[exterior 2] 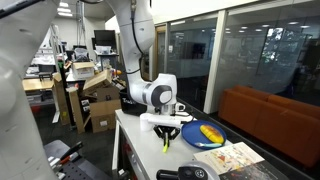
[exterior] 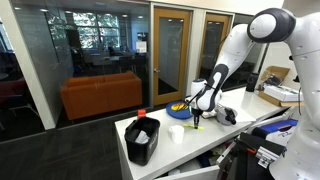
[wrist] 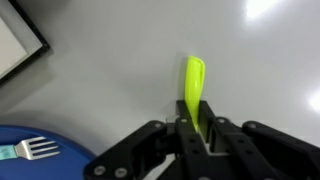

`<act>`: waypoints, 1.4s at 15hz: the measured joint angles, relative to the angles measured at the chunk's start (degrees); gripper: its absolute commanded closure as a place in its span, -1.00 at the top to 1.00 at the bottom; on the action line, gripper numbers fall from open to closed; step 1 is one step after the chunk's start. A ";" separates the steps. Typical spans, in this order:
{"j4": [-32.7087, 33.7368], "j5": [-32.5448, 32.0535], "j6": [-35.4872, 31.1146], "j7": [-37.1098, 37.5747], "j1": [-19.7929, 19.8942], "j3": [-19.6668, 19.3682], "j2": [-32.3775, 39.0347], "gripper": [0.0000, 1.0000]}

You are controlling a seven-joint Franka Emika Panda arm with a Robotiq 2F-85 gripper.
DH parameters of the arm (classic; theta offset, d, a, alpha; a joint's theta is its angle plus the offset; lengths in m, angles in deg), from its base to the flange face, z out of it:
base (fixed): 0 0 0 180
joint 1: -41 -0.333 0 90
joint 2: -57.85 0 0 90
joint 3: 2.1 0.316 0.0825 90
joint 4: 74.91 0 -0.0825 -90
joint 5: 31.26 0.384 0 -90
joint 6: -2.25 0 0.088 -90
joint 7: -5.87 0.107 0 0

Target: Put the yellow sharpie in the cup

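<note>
The arm (exterior: 240, 45) reaches over the table (exterior: 235, 103) from its raised base. Its white, smooth, rounded links bend downward at the elbow, so the wrist points straight at the tabletop. The gripper (exterior: 197, 112) hangs vertically above the white surface, and this pose shows in both exterior views. The gripper's black fingers (wrist: 222, 135) are drawn narrow and clamp the yellow sharpie (wrist: 194, 82) between them. The sharpie is a thin, straight, glossy yellow barrel held level, with its ends projecting sideways past the fingertips. It cannot be told whether it touches the surface. In an exterior view the sharpie (exterior 2: 166, 143) appears just beside a flat, round blue plate (exterior 2: 207, 134). In the wrist view a metal fork (wrist: 30, 150) lies on that plate. The cup (exterior: 176, 133) is small, white and plain. It stands on the table between the gripper and a black bin (exterior: 142, 140), near both, and the sharpie is outside it and apart from it. The bin is large, dark and box-shaped, with a pale object inside. The tabletop is smooth, white and faintly reflective.
</note>
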 measured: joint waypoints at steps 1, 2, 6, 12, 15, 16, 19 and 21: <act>0.06 0.00 0.01 1.10 -0.12 -0.02 -0.18 -0.93; 0.08 0.00 0.01 2.02 -0.28 -0.02 -0.43 -0.93; 0.12 0.12 -0.33 4.58 -0.89 0.15 -0.84 -0.93; -1.42 7.84 -5.52 6.91 1.58 5.45 -1.63 -0.93; -2.82 11.83 -8.49 5.15 7.44 12.19 -2.13 -0.93; -3.19 12.56 -9.49 4.04 9.90 14.52 -2.14 -0.93; -4.28 13.18 -12.37 0.53 18.65 21.87 -2.07 -0.93; -5.10 13.04 -14.02 -1.58 24.87 26.73 -1.97 -0.93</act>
